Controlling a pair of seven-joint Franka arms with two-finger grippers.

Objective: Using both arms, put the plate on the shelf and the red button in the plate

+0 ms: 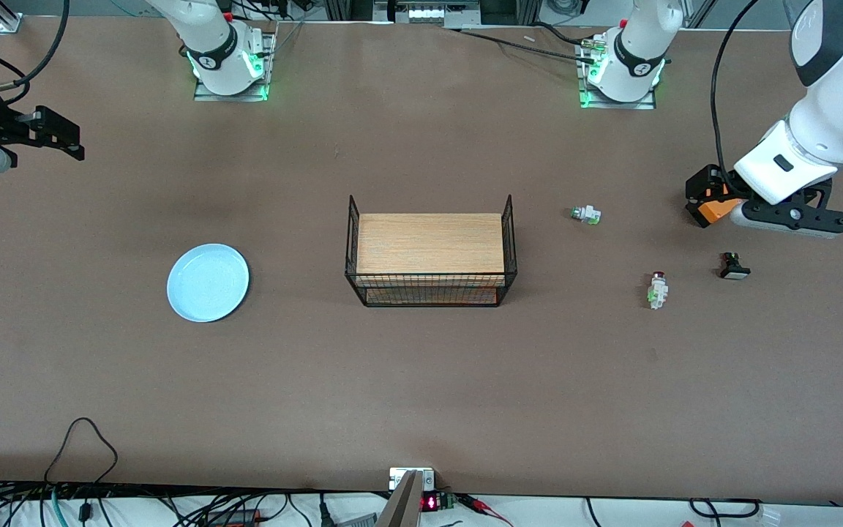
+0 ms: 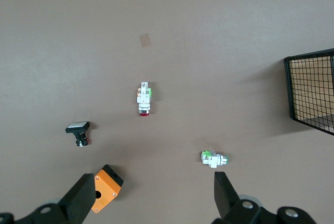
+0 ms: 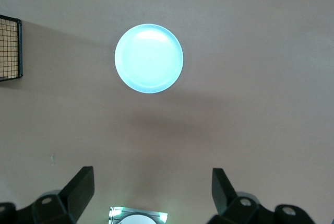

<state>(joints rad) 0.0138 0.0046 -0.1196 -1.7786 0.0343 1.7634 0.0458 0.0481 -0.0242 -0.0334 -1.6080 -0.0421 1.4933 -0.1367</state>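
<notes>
Brown matte tabletop (image 1: 421,380), both arm bases along its top edge in my front view. I have the left gripper (image 2: 151,203) up over the left arm's end of the table, its black fingers (image 2: 81,200) spread wide with nothing between them. The tiny red button with dark red round cap, white body and green side piece (image 1: 658,290) lies on its side on the table below that gripper and toward the rack from it, untouched. A similar white-and-green part without a red cap (image 1: 585,214) lies nearer the rack, well apart from the red one; a small black part with a white face (image 1: 733,267) sits close under the gripper, and an orange box with a black block (image 1: 710,199) is just beside the gripper. Black wire rack with a wooden shelf board (image 1: 430,252) stands mid-table. The right gripper (image 3: 151,195) hangs over the right arm's end of the table, fingers (image 3: 78,190) parted wide and holding nothing. The round, shallow, pale light-blue plate (image 1: 208,282) lies flat on the table, well apart from that gripper, between it and the rack and nearer to the front camera.
</notes>
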